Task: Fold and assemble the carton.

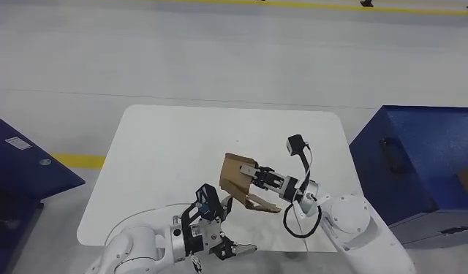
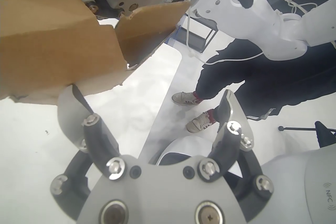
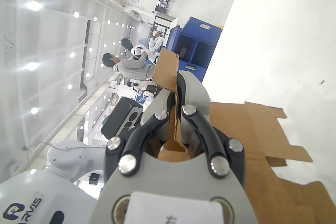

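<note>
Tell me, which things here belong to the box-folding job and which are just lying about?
Job: carton; right gripper, clamped on it; left gripper, open, close by; table.
Lying about: blue cabinet beside the table; second blue cabinet on its other side.

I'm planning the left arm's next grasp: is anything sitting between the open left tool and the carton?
Nothing visible does. The left tool is open and sits close to the carton, nearly touching its ragged edge. The right tool is shut on another part of the carton, off that path.
</note>
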Robot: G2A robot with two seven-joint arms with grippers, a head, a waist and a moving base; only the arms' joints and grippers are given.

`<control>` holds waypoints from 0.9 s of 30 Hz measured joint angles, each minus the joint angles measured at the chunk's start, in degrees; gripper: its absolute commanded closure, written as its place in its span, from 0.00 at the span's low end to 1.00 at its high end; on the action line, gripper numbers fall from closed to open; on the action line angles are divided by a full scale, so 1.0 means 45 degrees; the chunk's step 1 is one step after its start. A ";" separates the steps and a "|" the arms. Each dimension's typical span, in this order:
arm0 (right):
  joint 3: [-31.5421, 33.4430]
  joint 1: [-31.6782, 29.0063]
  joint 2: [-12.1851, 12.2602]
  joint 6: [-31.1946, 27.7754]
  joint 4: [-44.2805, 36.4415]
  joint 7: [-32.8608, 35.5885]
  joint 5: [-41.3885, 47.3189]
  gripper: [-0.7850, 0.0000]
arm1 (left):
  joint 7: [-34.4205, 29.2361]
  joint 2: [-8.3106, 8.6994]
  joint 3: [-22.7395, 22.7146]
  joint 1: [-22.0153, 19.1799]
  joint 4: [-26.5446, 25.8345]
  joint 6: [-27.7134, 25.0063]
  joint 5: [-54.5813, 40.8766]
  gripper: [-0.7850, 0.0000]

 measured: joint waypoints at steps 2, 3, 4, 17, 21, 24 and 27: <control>-0.0113 0.0066 -0.0026 0.0030 0.0008 0.0127 0.0079 1.00 | -0.0008 0.0008 0.0019 -0.0038 0.0005 0.0009 -0.0027 0.00; -0.0170 0.0104 -0.0041 0.0059 0.0024 0.0194 0.0136 1.00 | -0.0007 0.0011 0.0039 -0.0069 0.0013 0.0020 -0.0031 0.00; -0.0196 0.0130 -0.0051 0.0080 0.0039 0.0214 0.0160 1.00 | 0.0001 0.0013 0.0055 -0.0092 0.0023 0.0027 -0.0032 0.00; 0.0111 0.0265 -0.0096 0.0161 0.0290 0.0296 0.0295 1.00 | 0.0240 0.0097 -0.0083 -0.0126 0.0141 0.0027 -0.0177 0.00; -0.0048 0.0304 -0.0131 0.0542 0.0349 0.0359 0.0367 1.00 | 0.0220 0.0097 0.0057 -0.0242 0.0147 0.0071 -0.0139 0.00; -0.0007 0.0370 -0.0120 0.0723 0.0395 0.0237 -0.0034 1.00 | 0.0356 0.0105 -0.0001 -0.0276 0.0182 0.0213 -0.0147 0.00; -0.0008 0.0366 -0.0120 0.0706 0.0388 0.0241 -0.0026 1.00 | 0.0417 0.0134 -0.0120 -0.0225 0.0210 0.0242 -0.0219 0.00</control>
